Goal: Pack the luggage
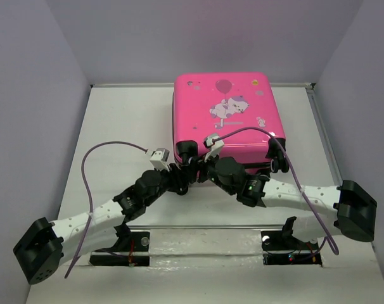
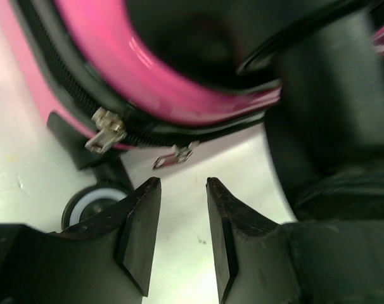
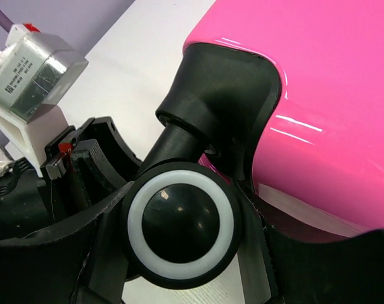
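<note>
The luggage [image 1: 224, 117] lies flat and shut, lid up, against the far edge of the table [image 1: 116, 126], a little right of centre, its wheeled end facing the near edge. The shell is glossy, hard plastic: stiff enough to push or lever without denting, but probably too slick and too broad for a two-finger pinch. It looks light enough to slide when tugged. The better holds are the small, hard parts at its near-left corner. The right gripper [image 3: 179, 215] is there, its fingers closed around the black wheel [image 3: 179, 231] with the white ring, which seems to pin the case. Just beside it the left gripper [image 2: 182, 190] hovers low over the table with its fingers slightly apart and nothing between them. It is lined up on the nearer of two metal zip pulls [image 2: 175, 155], which hangs loose from the closed zip [image 2: 65, 82]. That pull is thin and floppy, so it needs a squared pinch.
</note>
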Action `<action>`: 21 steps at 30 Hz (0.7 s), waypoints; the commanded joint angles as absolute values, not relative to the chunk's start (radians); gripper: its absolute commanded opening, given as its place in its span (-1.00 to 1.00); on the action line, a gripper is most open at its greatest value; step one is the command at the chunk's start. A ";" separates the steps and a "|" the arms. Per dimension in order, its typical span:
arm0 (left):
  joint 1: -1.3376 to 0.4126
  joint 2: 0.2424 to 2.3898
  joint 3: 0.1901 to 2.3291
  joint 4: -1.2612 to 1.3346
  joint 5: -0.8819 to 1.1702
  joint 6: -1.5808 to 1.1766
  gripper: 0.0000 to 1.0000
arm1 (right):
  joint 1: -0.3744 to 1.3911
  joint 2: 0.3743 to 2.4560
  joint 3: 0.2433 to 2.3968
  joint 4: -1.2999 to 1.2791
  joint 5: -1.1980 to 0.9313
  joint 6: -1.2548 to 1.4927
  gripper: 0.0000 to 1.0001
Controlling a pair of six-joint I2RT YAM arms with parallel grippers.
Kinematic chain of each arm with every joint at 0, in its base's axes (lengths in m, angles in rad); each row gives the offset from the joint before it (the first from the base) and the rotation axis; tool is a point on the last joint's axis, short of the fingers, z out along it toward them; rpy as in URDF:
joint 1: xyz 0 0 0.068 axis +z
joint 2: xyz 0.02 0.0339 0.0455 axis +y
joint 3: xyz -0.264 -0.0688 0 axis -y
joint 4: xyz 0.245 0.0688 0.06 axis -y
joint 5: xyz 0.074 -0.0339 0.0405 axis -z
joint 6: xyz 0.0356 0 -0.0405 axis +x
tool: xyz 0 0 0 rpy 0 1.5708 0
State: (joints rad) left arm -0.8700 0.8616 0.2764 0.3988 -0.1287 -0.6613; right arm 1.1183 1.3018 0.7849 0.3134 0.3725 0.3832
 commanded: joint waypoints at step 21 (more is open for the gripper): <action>-0.965 1.019 0.350 0.690 -0.359 -0.595 -0.05 | 1.083 1.279 0.856 0.408 0.405 0.437 -0.86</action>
State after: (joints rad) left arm -0.9016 1.0176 0.3386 0.4767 -0.2687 -0.5835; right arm 1.1015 1.2999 0.7883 0.3035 0.3691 0.4015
